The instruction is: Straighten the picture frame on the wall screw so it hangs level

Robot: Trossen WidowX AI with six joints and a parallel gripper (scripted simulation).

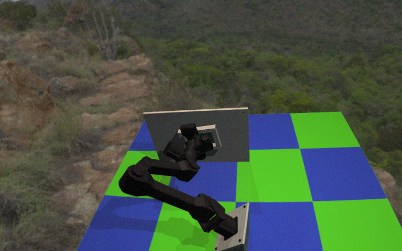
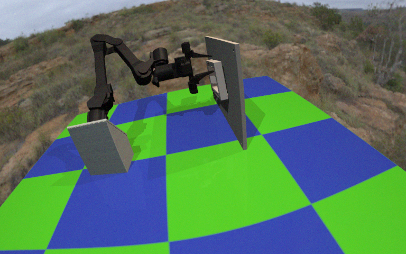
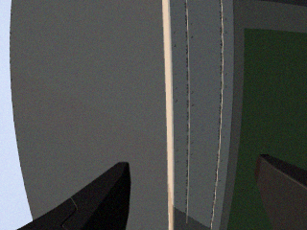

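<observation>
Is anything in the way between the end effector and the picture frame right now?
Nothing visible blocks it. The open end effector is right at the frame on the wall panel, one finger above the frame's top edge and the other in front of its face, with only open air between them.

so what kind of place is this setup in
Probably a staged test rig outdoors on a scrubby, rocky hillside: a blue and green checkered floor, a free-standing grey wall panel with a picture frame, and no room around it.
</observation>
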